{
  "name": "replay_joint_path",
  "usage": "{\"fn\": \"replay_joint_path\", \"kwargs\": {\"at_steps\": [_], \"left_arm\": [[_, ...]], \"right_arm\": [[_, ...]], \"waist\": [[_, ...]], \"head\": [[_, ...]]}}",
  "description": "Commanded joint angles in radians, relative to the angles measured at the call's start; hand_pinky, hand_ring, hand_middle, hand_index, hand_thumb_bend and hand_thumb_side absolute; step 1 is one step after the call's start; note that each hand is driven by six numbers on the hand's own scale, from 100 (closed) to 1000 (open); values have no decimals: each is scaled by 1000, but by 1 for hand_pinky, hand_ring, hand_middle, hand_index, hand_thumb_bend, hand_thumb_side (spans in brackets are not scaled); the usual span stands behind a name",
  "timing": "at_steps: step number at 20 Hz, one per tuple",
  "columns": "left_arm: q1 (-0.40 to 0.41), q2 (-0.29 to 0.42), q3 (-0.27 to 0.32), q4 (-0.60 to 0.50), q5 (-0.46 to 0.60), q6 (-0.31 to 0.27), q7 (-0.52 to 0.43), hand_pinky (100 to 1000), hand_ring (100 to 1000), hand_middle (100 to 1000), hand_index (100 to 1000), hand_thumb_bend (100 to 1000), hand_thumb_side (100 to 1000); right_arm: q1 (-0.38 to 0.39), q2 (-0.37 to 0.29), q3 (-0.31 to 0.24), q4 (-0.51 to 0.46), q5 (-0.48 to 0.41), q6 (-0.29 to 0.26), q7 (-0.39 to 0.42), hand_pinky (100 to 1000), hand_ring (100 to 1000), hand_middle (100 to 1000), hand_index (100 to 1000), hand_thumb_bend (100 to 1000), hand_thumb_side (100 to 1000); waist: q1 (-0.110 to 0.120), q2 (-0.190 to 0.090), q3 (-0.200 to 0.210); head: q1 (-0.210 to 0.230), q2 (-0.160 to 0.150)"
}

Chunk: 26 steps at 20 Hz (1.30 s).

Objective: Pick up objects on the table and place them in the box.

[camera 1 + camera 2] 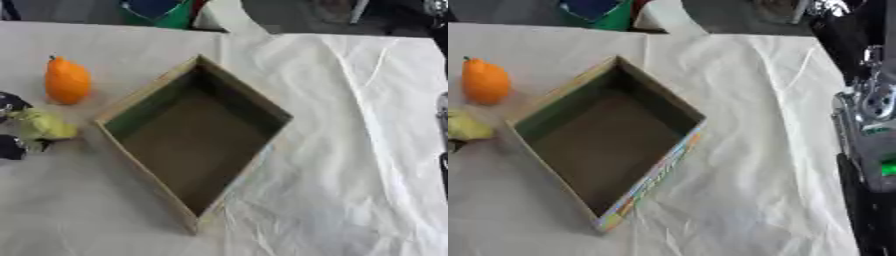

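Box (194,145): open, empty, mid-surface (350,175) | orange fruit (67,81): far left, beside box | yellow-green item (44,125): left edge, left hand (12,127) fingers curled around it, apparently grasping to lift | right hand: right edge, fingers' state unknown.

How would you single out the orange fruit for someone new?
Find the open box mid-table on the white cloth. Look past its left corner toward the far-left edge: the orange fruit stands upright there. It is bright orange and pear-shaped, unlike the pale yellow-green object just nearer, at the left hand.
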State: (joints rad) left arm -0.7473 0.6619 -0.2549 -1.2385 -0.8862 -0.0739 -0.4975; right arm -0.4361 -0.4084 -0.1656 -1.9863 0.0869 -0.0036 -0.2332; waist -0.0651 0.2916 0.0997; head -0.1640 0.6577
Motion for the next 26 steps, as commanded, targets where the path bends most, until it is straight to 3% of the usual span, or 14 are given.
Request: {"fn": "replay_joint_path", "kwargs": {"at_steps": [1,4,13,26], "left_arm": [[-10,14,11,-15,49,-6,36,527,685,591,708,165,514],[-9,22,8,-26,92,-2,57,500,654,558,652,100,418],[-2,37,13,-76,173,43,122,424,581,475,525,100,246],[-9,51,22,-195,216,149,201,343,522,405,435,100,259]], "right_arm": [[-9,-11,-7,-14,-1,1,2,764,678,458,779,100,446],[-6,-11,-8,-14,-1,3,1,765,678,458,780,100,448],[-1,-8,-11,-14,1,6,-3,765,680,459,780,100,450],[2,-4,-11,-14,-1,2,-7,763,681,462,780,100,454]], "waist": [[3,-15,3],[4,-17,5],[5,-33,16],[6,-67,23]], "head": [[0,-4],[0,-1],[-2,3],[-1,7]]}}
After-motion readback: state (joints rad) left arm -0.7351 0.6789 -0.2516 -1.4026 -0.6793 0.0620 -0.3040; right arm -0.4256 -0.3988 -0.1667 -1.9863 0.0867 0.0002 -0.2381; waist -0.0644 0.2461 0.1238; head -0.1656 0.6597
